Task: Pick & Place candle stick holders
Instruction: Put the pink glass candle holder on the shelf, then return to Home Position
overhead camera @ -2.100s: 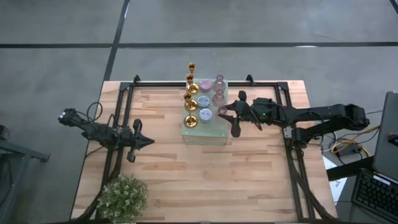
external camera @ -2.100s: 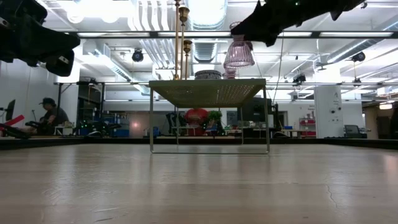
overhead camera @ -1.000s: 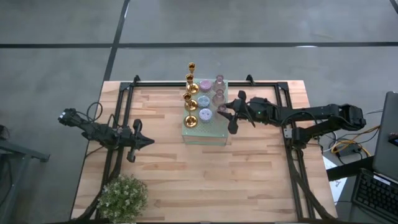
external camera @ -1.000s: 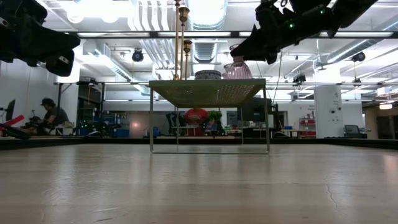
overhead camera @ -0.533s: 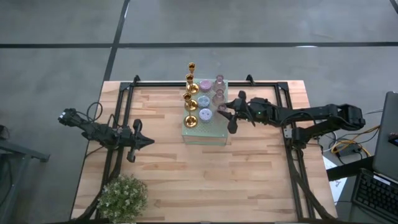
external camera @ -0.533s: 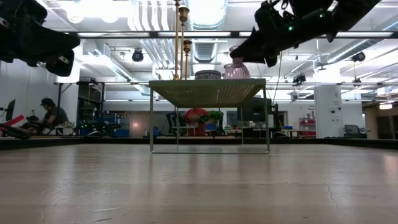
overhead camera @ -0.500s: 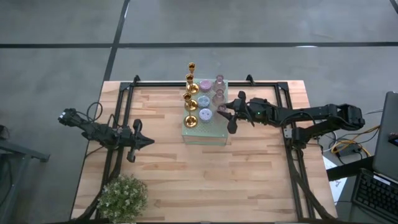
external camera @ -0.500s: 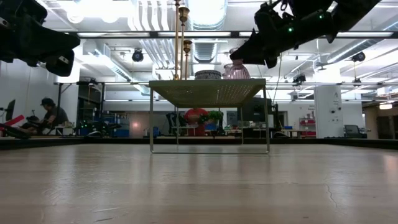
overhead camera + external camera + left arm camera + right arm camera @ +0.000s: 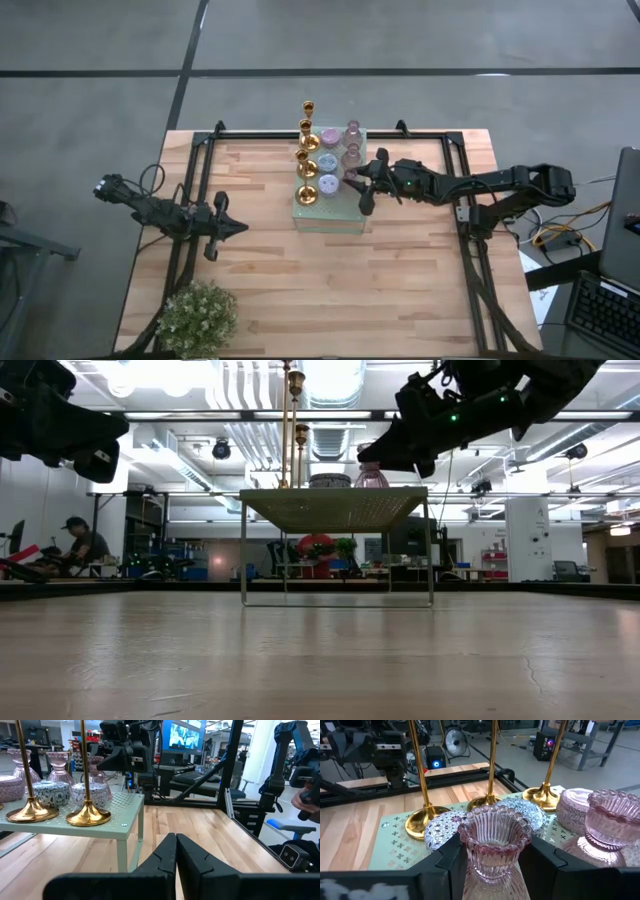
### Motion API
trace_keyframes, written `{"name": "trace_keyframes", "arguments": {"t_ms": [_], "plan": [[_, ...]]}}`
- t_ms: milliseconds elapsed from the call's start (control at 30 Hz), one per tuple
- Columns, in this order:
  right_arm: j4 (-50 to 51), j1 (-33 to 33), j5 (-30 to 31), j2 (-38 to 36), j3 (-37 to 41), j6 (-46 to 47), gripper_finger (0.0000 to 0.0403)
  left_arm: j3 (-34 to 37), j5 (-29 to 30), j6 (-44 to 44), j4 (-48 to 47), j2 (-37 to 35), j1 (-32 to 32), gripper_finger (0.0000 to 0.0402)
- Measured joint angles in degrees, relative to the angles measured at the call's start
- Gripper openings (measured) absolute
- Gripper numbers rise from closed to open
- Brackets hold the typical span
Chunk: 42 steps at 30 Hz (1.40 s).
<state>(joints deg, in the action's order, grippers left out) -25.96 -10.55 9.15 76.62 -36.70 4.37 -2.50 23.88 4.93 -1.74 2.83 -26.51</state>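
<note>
Right gripper [image 9: 492,860] clasps a ribbed pink glass candle holder [image 9: 495,851] on the pale green perforated stand's [image 9: 335,213] right edge, seen only by wrist view; left gripper [image 9: 232,228] closed, empty, at table's left.

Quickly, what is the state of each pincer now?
Left pincer: shut, holding nothing.
Right pincer: closed around a pink ribbed glass holder.

The right tool [image 9: 355,183] is extended toward nine o'clock on a long, nearly straight arm, its fingers [image 9: 451,857] clamped around a ribbed pink glass holder [image 9: 495,846]. The left tool [image 9: 238,228] is parked at eight o'clock, fingers pressed together.
</note>
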Motion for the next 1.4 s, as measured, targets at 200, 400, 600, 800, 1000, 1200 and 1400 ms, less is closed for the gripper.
{"name": "trace_keyframes", "arguments": {"t_ms": [200,400,600,800,1000,1200,1400], "plan": [[1.7,0.0,0.0,0.0,0.2,0.3,0.0161,0.0,0.0,0.0,0.0,0.0,0.0,0.0012],[1.5,0.0,1.1,0.2,0.2,0.8,0.0181,0.0,0.0,0.0,0.0,0.0,0.0,0.0012],[1.4,0.0,1.3,0.0,0.0,-0.2,0.0214,0.0,0.0,0.0,0.0,0.0,0.0,0.0012],[3.8,0.0,1.3,-0.5,-2.3,-0.5,0.0259,0.0,0.0,0.0,0.0,0.0,0.0,0.0012],[7.5,0.1,1.3,-1.8,-4.8,-2.1,0.0302,0.0,0.0,0.0,0.0,0.0,0.0,0.0012],[13.5,0.2,1.3,-5.1,-7.8,-4.1,0.0326,0.0,0.0,0.0,0.0,0.0,0.0,0.0012],[19.9,2.0,1.0,-10.3,-8.9,-3.5,0.0325,0.0,0.0,0.0,0.0,0.0,0.0,0.0012]]}}
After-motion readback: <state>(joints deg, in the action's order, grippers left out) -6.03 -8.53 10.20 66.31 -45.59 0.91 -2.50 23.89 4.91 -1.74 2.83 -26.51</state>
